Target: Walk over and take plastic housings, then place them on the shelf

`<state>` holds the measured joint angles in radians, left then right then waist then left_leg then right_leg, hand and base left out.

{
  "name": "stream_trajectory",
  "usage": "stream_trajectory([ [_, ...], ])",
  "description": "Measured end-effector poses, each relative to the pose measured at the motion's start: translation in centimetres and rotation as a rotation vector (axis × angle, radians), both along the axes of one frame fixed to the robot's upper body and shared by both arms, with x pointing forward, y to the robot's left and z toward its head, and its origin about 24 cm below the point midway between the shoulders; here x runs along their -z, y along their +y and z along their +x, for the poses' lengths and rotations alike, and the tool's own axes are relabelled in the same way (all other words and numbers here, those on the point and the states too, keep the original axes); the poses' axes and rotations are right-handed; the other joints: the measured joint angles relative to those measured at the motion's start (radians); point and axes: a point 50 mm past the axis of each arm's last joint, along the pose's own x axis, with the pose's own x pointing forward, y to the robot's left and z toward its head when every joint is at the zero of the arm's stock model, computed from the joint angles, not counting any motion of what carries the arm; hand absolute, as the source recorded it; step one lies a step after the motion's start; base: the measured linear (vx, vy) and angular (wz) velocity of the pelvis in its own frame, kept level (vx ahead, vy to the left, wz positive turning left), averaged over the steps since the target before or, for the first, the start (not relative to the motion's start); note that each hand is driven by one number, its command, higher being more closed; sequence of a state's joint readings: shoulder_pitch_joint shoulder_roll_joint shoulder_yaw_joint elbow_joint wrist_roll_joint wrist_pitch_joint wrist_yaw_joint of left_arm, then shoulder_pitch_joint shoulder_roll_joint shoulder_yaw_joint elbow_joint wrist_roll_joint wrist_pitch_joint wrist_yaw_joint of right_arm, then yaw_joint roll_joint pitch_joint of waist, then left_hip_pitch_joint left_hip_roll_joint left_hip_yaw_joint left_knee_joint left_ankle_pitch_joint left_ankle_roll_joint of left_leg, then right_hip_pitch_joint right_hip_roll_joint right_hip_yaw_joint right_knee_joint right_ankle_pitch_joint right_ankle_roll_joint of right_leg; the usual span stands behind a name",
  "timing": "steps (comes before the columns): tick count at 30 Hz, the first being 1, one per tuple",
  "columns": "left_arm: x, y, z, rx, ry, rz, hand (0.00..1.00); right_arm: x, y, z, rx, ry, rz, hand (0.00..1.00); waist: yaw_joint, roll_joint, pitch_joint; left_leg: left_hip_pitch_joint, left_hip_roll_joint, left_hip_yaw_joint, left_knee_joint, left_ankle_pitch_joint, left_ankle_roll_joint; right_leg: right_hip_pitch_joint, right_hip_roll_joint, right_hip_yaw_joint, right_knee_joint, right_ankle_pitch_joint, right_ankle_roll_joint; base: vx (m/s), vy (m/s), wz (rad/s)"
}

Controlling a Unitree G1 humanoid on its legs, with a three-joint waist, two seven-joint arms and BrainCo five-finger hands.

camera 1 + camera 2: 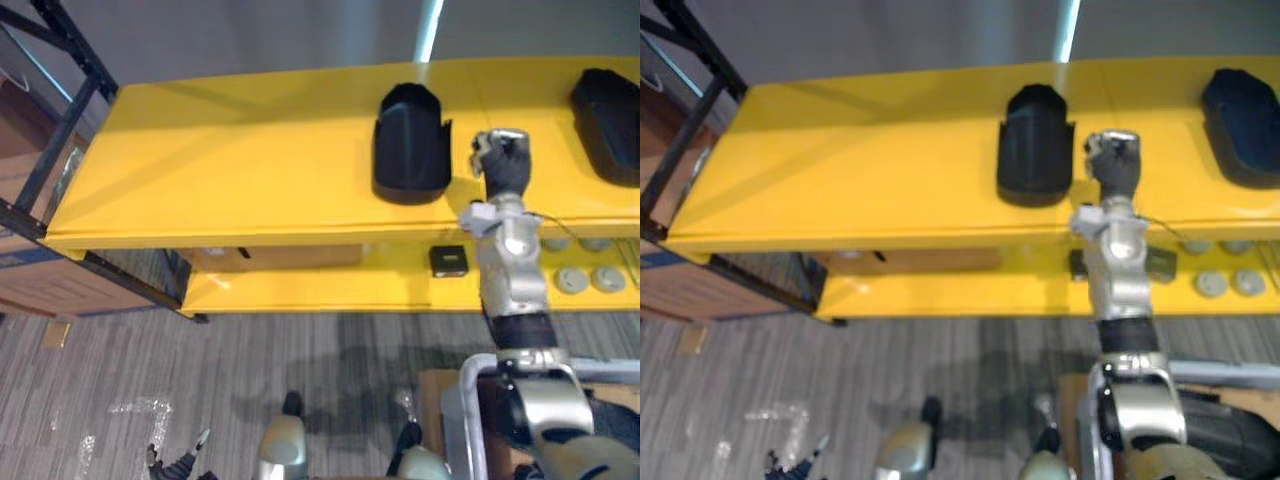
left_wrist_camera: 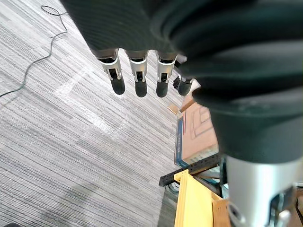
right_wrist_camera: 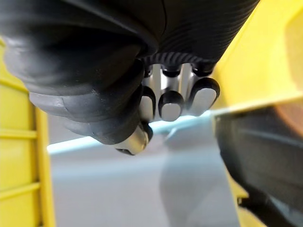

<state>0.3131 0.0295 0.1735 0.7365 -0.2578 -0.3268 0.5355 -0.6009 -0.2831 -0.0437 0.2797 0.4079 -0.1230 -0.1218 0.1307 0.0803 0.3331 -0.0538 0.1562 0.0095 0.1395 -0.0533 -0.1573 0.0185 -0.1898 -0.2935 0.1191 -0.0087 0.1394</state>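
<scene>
Over the yellow shelf (image 1: 250, 160), the right hand (image 1: 503, 160) is curled and empty beside the black plastic housing (image 1: 411, 140). Pull straight back, I'd say, not sideways.

We can read no text, label or number anywhere; the print on the cardboard box (image 2: 196, 137) is too blurred for us.

Top shelf (image 1: 250, 170): I see one plastic housing (image 1: 412, 145) at mid-shelf and a second housing (image 1: 608, 125) well apart at the right end.
Right hand (image 1: 503, 160): over the front edge, between the two housings.
Lower shelf (image 1: 300, 285): small box (image 1: 448, 260) below the hand, round discs (image 1: 590, 278) to its right.
Floor (image 1: 250, 380): cardboard box (image 1: 30, 285) left of the shelves.
</scene>
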Motion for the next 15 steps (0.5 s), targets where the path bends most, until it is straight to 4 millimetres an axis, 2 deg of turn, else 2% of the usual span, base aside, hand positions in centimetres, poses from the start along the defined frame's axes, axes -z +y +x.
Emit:
stream_trajectory([
  [5,0.0,0.0,0.0,0.001,-0.001,0.000,0.00,2.6,2.4,-0.3,-0.103,0.101,-0.017,1.00,-0.007,-0.011,0.004,0.000,0.007,0.009,-0.001,-0.001,-0.002,-0.007,0.006,0.012,-0.003,0.002,-0.003,0.00,-0.008,-0.06],
  [9,0.0,0.0,0.0,0.001,-0.001,0.000,0.00,2.9,3.9,-0.3,-0.169,0.117,-0.043,1.00,-0.006,-0.016,0.005,-0.001,0.011,0.022,-0.001,-0.002,-0.002,-0.016,0.009,0.021,-0.004,0.007,-0.005,0.00,-0.006,-0.09],
  [13,0.0,0.0,0.1,0.001,-0.001,-0.001,0.00,3.2,4.4,-0.3,-0.186,0.129,-0.043,1.00,-0.005,-0.029,0.010,-0.003,0.010,0.020,0.000,-0.001,-0.002,-0.015,0.009,0.020,-0.004,0.007,-0.005,0.00,0.000,0.01],
  [15,0.0,0.0,0.1,0.002,0.000,-0.001,0.00,4.3,4.3,0.0,-0.189,0.173,-0.046,1.00,-0.003,-0.036,0.007,-0.010,0.008,0.012,0.005,-0.001,-0.002,-0.015,0.007,0.016,-0.004,0.008,-0.004,-0.01,0.000,0.09],
])
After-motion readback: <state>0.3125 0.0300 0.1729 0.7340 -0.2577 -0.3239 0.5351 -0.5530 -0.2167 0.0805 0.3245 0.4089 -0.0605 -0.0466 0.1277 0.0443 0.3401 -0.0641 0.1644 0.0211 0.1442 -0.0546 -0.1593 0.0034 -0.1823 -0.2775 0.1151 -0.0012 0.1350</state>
